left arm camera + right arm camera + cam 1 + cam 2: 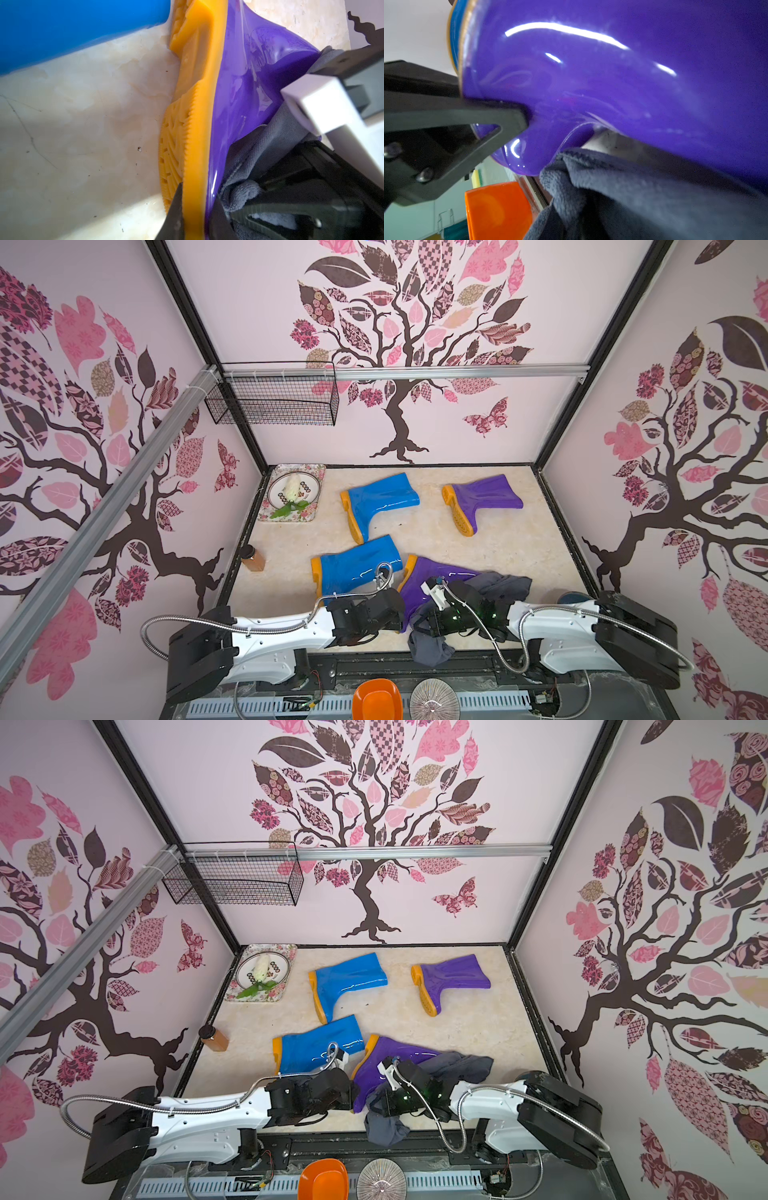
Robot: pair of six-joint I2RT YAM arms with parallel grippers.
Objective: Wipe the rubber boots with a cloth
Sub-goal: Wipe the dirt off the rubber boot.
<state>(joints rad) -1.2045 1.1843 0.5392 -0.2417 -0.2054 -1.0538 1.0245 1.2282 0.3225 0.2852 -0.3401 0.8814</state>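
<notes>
Left-wrist view: L gripper (197,209) clamps the toe end of the near purple boot (249,83), one finger on the orange-yellow sole, the other on the glossy upper, jaws narrow w/ the sole edge between them. Boot lies on its side on the marble-look tabletop (72,124), sole edge-on. R gripper (270,218) is pressed vs. the same boot's upper, jaws closed tight on the dark grey cloth (276,133), which is bunched betw. claw and purple rubber. Right-wrist view: cloth meets the boot's glossy purple surface; an L finger bears on the toe. Both top views: cloth drapes over this boot's shaft, wraps the R gripper, and one fold hangs past the tabletop's front edge by the toe. Just beside the near purple boot's heel, on the L-arm side, lies the near blue boot (353,568); contact not resolvable. Beyond it lie the far blue boot (378,497) and far purple boot (482,493), well apart from each other, both on their sides. Floral tray (311,514) sits far beyond it, toward the back corner on the L-arm side; brown jar (253,560) is past the near blue boot; orange bowl (376,701) is nearer the robot base than the toe.
</notes>
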